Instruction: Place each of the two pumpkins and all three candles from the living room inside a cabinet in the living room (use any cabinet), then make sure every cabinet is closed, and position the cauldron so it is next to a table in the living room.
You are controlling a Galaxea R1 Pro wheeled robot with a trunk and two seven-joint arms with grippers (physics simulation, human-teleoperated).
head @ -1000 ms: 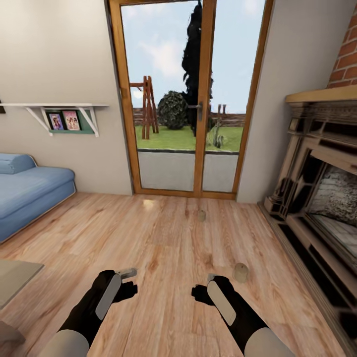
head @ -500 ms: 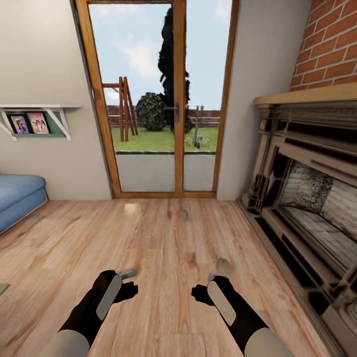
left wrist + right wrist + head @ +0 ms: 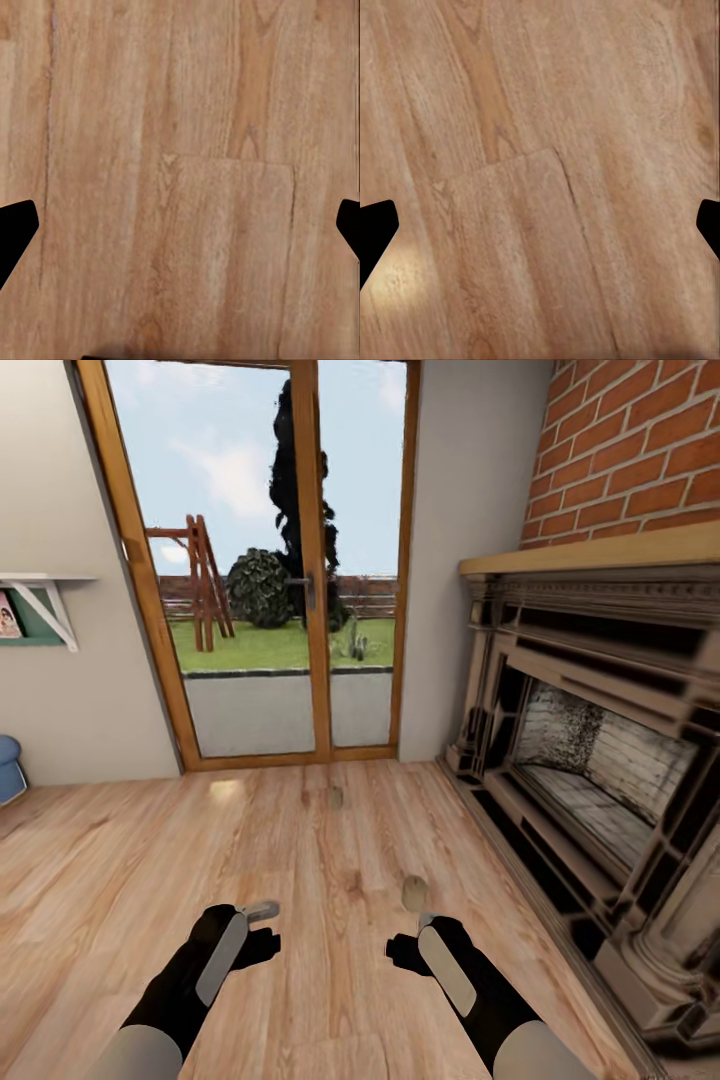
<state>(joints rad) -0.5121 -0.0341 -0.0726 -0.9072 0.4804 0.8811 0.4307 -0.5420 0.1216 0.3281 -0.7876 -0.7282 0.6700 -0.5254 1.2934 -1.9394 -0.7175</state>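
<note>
Both black pincers, left pincer (image 3: 262, 927) and right pincer (image 3: 408, 940), hang spread open and empty above the light wooden plank floor (image 3: 150, 880). One stubby beige-grey candle (image 3: 414, 893) stands just beyond the right pincer; another candle (image 3: 336, 798) stands nearer the wooden-framed glass door (image 3: 312, 560), left of the dark ornate fireplace (image 3: 600, 760).
</note>
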